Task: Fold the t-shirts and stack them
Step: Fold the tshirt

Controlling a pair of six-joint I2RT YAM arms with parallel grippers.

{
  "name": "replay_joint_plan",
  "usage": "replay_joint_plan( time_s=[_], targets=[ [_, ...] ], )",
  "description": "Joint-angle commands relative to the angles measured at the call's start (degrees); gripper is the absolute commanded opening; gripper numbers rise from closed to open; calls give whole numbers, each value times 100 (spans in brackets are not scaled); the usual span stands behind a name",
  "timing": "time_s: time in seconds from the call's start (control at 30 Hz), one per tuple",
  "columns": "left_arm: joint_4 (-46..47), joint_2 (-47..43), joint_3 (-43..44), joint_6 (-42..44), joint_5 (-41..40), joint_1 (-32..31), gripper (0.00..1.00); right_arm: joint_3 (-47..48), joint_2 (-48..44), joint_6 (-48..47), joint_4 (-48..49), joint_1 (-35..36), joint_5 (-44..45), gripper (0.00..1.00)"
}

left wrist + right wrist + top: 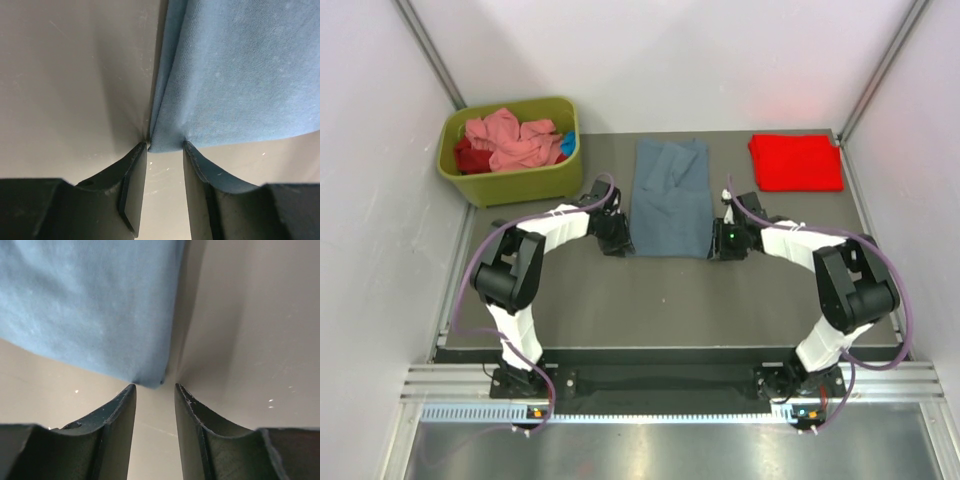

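Blue tee (670, 197) lies on table (580, 300), folded to a strip, near corners at my tips. Left gripper (165, 146) n right gripper (155, 386) both part open, holding nothing. Imo for next fold: pinch both corners evenly, lift together, keep edges square.

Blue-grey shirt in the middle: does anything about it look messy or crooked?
Mostly tidy: the blue-grey shirt lies flat, but its far half shows lumpy, uneven creases where folded layers overlap.
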Motion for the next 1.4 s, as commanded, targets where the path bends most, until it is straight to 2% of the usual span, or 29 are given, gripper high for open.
replay_joint_plan(
  time_s=[0.0, 0.13, 0.27, 0.5, 0.67, 0.87, 0.93, 0.97, 1.0, 1.17, 1.37],
  targets=[
    [-232, 91, -22, 228, -461, 54, 41, -20, 159, -100, 316, -161, -13, 37],
    [67, 205, -66, 185, 83, 186, 40, -46, 256, -144, 412, -302, -171, 36],
    [234, 284, -119, 114, 409, 230, 30, -116, 265, -161, 535, -346, -364, 34],
    [445, 249, -224, 61, 744, 230, 0, -300, 230, -109, 562, -355, -505, 34],
    [401, 135, -251, 88, 699, 230, 0, -415, 194, -21, 632, -338, -558, 32],
    [533, -23, -400, 35, 761, 230, 0, -485, 194, 67, 746, -329, -760, 25],
    [559, -67, -470, 17, 752, 230, 0, -503, 168, 93, 694, -337, -708, 16],
    [559, -85, -496, 17, 752, 230, 0, -503, 142, 94, 642, -337, -621, 5],
    [542, -120, -549, 0, 752, 230, 0, -503, 115, 128, 493, -337, -533, 0],
    [410, -778, -909, -140, 534, 108, 0, -661, -516, 137, -70, -399, 100, 0],
    [323, -2034, -1753, -588, 349, -446, 0, -1170, -1729, 401, -826, -399, 479, 0]
  ],
)
